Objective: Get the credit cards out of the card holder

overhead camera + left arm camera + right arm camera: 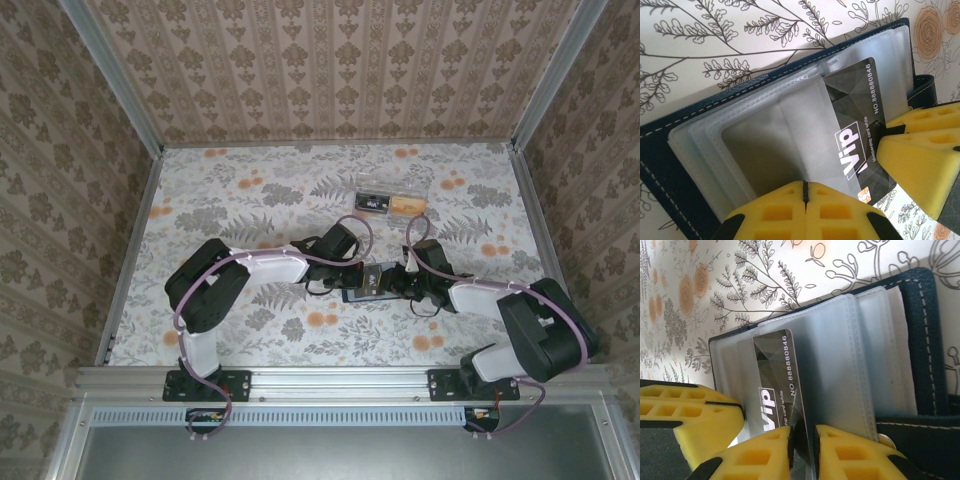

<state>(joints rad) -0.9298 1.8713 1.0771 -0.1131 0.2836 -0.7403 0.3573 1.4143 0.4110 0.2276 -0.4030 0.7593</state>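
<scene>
From above, the left arm rises from its base, folds at a high elbow and lays its forearm rightward across the flowered table [240, 205], so that the left gripper [352, 277] reaches the table's middle. The right arm mirrors it, with its forearm running leftward and the right gripper [393, 283] facing the other. The card holder [355, 294] lies open and flat between the two tools, near the front centre of the table. A clear box [393, 200] sits well apart, farther back. This view is too small to show either grip. The left wrist camera shows the card holder [660, 165] spread open, its navy cover under a stack of clear sleeves [790, 135] and a small tab [926, 86] on its far edge. The left gripper [804, 205] has its yellow pads pressed together on the near edge of a sleeve. A black card [852, 130] marked VIP sticks out slantwise, its edge between the pads of the right gripper [886, 134]. The right wrist camera adds the other side of that view: the right gripper [802, 450] is closing on the card [777, 375], whose thin edge runs down between the two pads. The card's upper part is tucked in the card holder [926, 340], and the left gripper [735, 410] touches the holder's edge just beside it.
</scene>
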